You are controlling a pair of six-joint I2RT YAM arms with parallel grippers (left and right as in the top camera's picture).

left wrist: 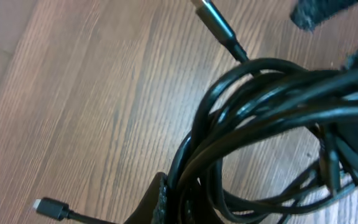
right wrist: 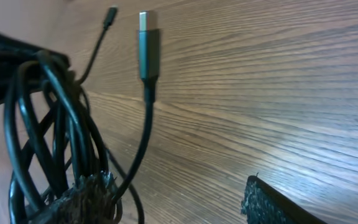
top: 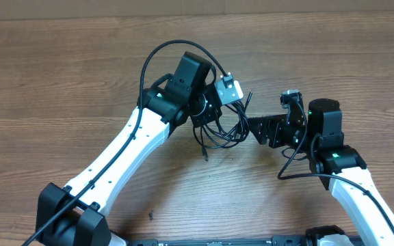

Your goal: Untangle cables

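The cables (top: pixel 223 130) hang as one looped black bundle above the middle of the worktop (top: pixel 60 68), between the two arms. The left gripper (top: pixel 211 113) has its fingers shut, with the bundle at their tips. The right gripper (right wrist: pixel 179 202) is spread, with loops touching only its fuzzy pad (right wrist: pixel 86 199) and one flat plug (right wrist: pixel 148 46) hanging apart over bare wood.

Overhead: looks straight down on the table (top: pixel 60 61) from well back, catching left arm (top: pixel 125 147) and right arm (top: pixel 364 198). Left wrist: sits super close on the cables (left wrist: pixel 260 106), angled down at the wood. Right wrist: same tangle, also close, from the opposite side.
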